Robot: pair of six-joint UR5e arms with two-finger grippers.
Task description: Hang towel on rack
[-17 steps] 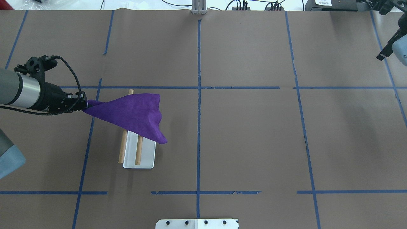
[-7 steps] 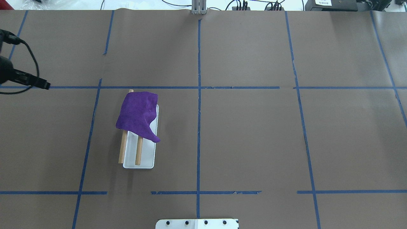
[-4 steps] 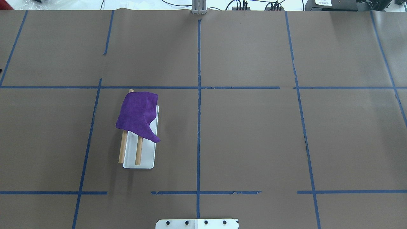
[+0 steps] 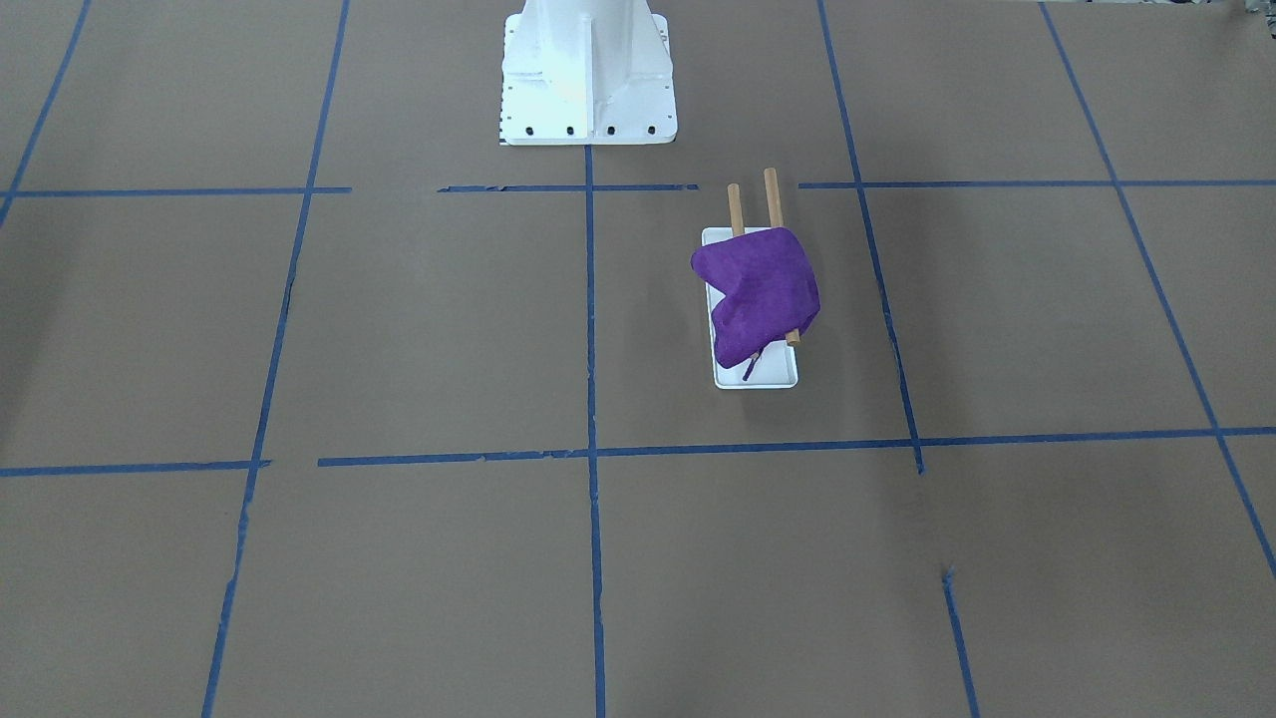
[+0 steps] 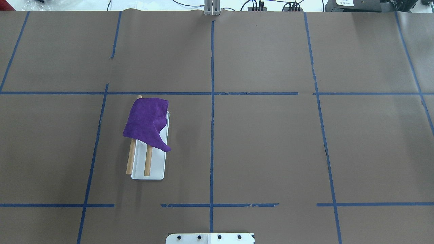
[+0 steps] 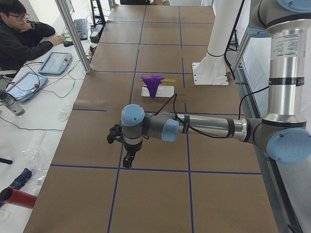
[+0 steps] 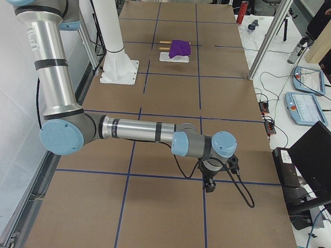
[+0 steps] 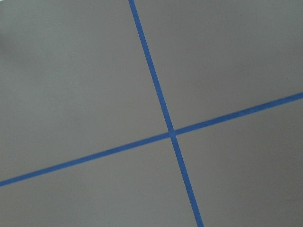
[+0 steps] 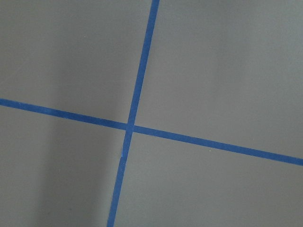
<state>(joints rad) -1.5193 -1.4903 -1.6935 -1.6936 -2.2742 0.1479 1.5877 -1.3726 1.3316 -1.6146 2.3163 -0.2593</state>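
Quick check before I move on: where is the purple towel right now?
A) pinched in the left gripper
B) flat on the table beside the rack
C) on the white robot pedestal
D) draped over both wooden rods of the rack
D: the purple towel lies across both wooden rods of the rack, with one corner hanging off the side.

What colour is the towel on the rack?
Purple, plain. The towel shows best in the overhead view, on the rack.
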